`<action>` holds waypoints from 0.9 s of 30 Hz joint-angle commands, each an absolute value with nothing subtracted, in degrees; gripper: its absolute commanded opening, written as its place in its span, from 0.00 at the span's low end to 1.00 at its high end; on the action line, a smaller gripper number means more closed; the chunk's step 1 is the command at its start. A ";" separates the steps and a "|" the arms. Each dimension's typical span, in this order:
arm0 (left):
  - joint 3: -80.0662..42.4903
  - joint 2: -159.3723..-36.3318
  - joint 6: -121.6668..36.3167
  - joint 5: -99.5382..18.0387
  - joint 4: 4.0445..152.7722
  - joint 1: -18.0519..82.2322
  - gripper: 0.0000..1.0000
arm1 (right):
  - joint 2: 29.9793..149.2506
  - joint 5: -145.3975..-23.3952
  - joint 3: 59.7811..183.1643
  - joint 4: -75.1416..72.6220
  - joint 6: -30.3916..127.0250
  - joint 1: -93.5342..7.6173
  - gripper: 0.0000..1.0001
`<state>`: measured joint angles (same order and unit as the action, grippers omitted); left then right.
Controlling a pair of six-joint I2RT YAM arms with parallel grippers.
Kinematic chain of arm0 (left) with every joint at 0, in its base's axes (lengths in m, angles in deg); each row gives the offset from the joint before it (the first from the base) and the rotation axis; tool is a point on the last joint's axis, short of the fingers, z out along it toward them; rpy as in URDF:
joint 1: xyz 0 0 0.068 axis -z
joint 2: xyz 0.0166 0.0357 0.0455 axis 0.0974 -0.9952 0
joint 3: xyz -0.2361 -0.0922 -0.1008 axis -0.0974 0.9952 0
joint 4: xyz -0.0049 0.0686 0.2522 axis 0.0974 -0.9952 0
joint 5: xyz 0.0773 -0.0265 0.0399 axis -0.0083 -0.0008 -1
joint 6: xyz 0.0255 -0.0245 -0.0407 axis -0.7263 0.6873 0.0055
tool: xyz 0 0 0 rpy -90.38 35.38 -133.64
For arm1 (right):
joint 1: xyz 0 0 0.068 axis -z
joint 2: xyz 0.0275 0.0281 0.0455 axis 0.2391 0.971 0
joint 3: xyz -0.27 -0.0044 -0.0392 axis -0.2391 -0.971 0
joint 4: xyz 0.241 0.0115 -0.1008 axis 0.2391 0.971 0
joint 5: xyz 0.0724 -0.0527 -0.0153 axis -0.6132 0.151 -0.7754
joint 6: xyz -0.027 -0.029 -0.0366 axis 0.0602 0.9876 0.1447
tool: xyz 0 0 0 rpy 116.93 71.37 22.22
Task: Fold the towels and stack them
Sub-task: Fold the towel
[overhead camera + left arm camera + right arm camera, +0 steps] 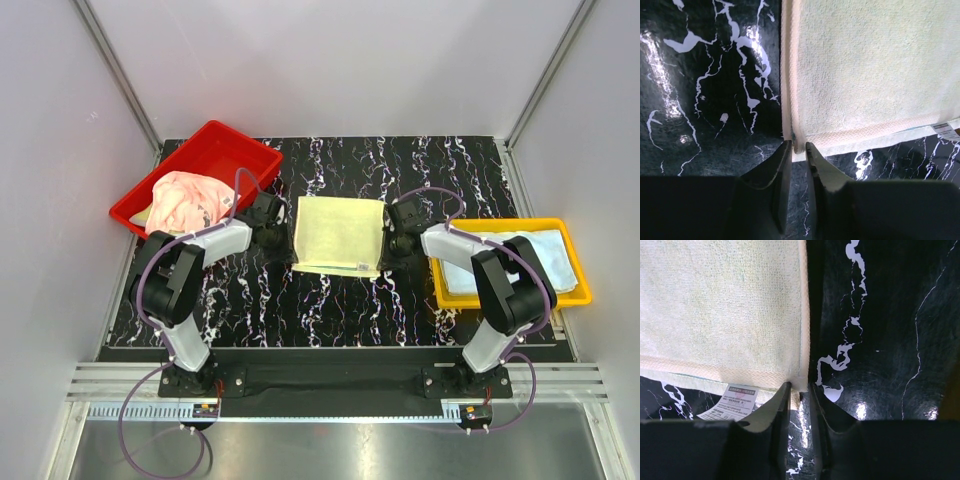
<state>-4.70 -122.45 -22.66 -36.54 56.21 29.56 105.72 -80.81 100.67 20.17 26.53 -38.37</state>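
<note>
A yellow-green towel lies folded on the black marbled table between my two arms. My left gripper stands at its left edge. In the left wrist view that gripper has its jaws nearly together, with the towel's hemmed corner pinched between the tips. My right gripper is at the right edge. Seen from the right wrist, the right gripper pinches the towel's other near corner, next to a white tag. A crumpled pink towel and a pale blue towel lie apart in trays.
A red tray at the far left holds the pink towel. A yellow tray on the right holds the pale blue one, close behind my right arm. Grey walls close in the table on three sides.
</note>
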 commanded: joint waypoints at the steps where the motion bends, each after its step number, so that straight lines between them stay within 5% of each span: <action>1: -7.70 -121.76 -23.14 -36.62 57.06 30.02 0.20 | 103.63 -80.80 99.63 17.13 25.34 -37.83 0.26; 7: -9.02 -122.20 -23.40 -36.79 56.27 30.81 0.01 | 102.58 -80.89 99.19 16.25 25.51 -37.83 0.11; 19: -10.78 -121.06 -22.61 -38.11 53.72 31.17 0.00 | 101.00 -80.27 100.77 18.71 26.92 -37.74 0.00; 25: -11.66 -120.36 -22.18 -38.90 52.75 31.34 0.00 | 101.43 -79.92 102.26 20.38 27.45 -37.82 0.16; 27: -11.66 -120.27 -22.17 -38.90 52.75 31.34 0.00 | 101.61 -80.62 101.91 19.86 27.62 -37.74 0.02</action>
